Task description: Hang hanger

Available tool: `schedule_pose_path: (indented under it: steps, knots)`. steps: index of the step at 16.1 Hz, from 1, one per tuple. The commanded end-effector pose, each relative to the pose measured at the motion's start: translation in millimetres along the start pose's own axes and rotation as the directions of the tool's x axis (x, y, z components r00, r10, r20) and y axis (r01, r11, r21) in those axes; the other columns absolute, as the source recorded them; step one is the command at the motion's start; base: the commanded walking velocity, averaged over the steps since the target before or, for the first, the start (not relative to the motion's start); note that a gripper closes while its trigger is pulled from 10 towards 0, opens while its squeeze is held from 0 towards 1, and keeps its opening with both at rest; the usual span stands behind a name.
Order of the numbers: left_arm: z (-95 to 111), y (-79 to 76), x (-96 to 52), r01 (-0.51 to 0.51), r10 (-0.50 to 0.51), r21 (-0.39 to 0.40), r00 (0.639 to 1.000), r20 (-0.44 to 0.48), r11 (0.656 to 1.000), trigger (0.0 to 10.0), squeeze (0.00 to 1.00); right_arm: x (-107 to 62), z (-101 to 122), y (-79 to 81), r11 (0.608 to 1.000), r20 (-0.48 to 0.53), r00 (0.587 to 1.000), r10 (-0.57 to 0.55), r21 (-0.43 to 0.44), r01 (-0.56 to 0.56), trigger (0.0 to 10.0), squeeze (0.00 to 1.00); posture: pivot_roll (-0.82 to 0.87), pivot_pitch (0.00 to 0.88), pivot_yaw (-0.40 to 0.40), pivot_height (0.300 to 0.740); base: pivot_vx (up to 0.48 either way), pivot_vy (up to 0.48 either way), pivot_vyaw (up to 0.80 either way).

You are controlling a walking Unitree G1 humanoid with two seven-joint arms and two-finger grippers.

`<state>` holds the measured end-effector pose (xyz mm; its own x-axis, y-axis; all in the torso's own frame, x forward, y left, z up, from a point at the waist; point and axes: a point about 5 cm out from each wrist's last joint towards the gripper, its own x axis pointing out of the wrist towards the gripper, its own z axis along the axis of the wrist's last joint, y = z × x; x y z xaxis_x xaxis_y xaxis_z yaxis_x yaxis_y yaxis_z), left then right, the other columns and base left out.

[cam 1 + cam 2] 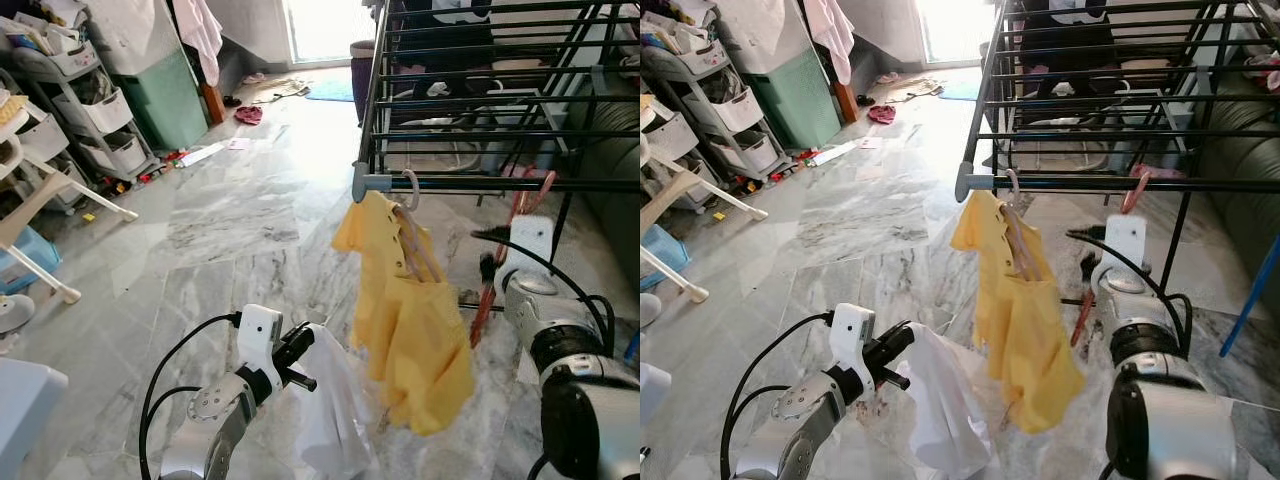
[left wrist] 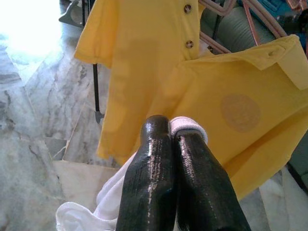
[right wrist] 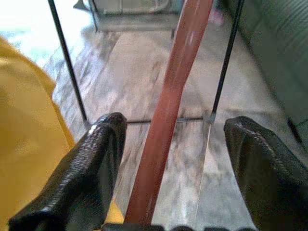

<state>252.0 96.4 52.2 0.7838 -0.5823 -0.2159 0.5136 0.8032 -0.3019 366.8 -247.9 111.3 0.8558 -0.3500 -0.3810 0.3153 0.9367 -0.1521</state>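
Right gripper [image 3: 168, 159], fingers spread around the stiff, light red plastic hanger [image 3: 166, 120] on the black drying rack [image 1: 480, 184]; left gripper [image 2: 175, 144] pinches white cloth [image 1: 330, 410].

Left gripper [image 1: 298, 352] clamped on white cloth [image 1: 330, 410], just beside yellow shirt [image 1: 405, 320] hung from drying rack [image 1: 480, 183]; right gripper [image 1: 487, 262] beside red hanger [image 1: 500, 255] hooked on the same rail.
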Motion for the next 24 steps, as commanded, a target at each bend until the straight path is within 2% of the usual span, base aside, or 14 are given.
schedule_pose_path:
  steps: [1, 2, 4, 9, 11, 14, 17, 23, 24]
  knots:
    - [11.4, 3.2, 0.1, 0.004, -0.004, 0.028, 1.000, 0.031, 1.000, 10.0, 0.00, -2.2, 1.5, 6.3, 1.000, 0.035, 0.999, 0.004, -0.015, -0.004, 10.0, 1.00, -0.13, 0.023, 0.122, 0.740, 0.000, 0.000, 0.00]
    - [11.6, 3.4, 1.2, 0.007, -0.008, 0.031, 1.000, 0.028, 0.999, 10.0, 0.00, -4.5, 3.0, 7.0, 1.000, 0.082, 0.997, 0.001, -0.024, 0.001, 10.0, 1.00, -0.14, 0.021, 0.124, 0.740, 0.000, 0.000, 0.00]
    - [11.4, 3.8, 2.9, 0.012, -0.013, 0.034, 1.000, 0.022, 0.999, 10.0, 0.00, -8.3, -0.1, 6.2, 0.998, 0.111, 0.994, -0.016, -0.065, 0.024, 10.0, 1.00, -0.14, 0.017, 0.128, 0.740, 0.000, 0.000, 0.00]
    - [12.5, 6.1, 5.0, 0.014, -0.015, 0.044, 1.000, 0.017, 0.999, 10.0, 0.00, -25.2, -2.6, 1.5, 0.994, 0.201, 0.978, -0.053, -0.087, 0.071, 10.0, 1.00, -0.15, 0.001, 0.139, 0.740, 0.000, 0.000, 0.00]
    - [14.0, 7.6, 5.8, 0.010, -0.011, 0.049, 1.000, 0.020, 0.999, 10.0, 0.00, -36.9, -5.8, 2.2, 0.982, 0.287, 0.957, -0.053, -0.156, 0.101, 10.0, 1.00, -0.15, 0.000, 0.141, 0.740, 0.000, 0.000, 0.00]
    - [17.0, 12.1, 5.0, -0.008, 0.006, 0.058, 0.999, 0.032, 0.998, 10.0, 0.00, -59.6, -19.7, 7.9, 0.981, 0.329, 0.944, -0.013, -0.178, 0.075, 10.0, 1.00, -0.15, 0.000, 0.142, 0.740, 0.000, 0.000, 0.00]
    - [17.8, 18.8, 5.2, -0.067, 0.064, 0.073, 0.997, 0.044, 0.995, 10.0, 0.00, -74.4, -29.2, 14.2, 0.978, 0.340, 0.940, 0.012, -0.200, 0.060, 10.0, 1.00, -0.15, 0.000, 0.140, 0.740, 0.000, 0.000, 0.00]
    - [19.4, 18.7, 5.7, -0.087, 0.083, 0.071, 0.994, 0.065, 0.994, 10.0, 0.00, -95.9, -31.2, 27.3, 0.973, 0.392, 0.915, 0.093, -0.230, -0.001, 10.0, 1.00, -0.15, 0.000, 0.129, 0.740, 0.000, 0.000, 0.00]
    - [20.9, 19.7, 5.7, -0.099, 0.094, 0.072, 0.993, 0.073, 0.992, 10.0, 0.00, -97.6, -33.2, 31.7, 0.973, 0.380, 0.916, 0.127, -0.227, -0.041, 10.0, 0.83, -0.14, 0.000, 0.125, 0.740, 0.000, 0.000, 0.00]
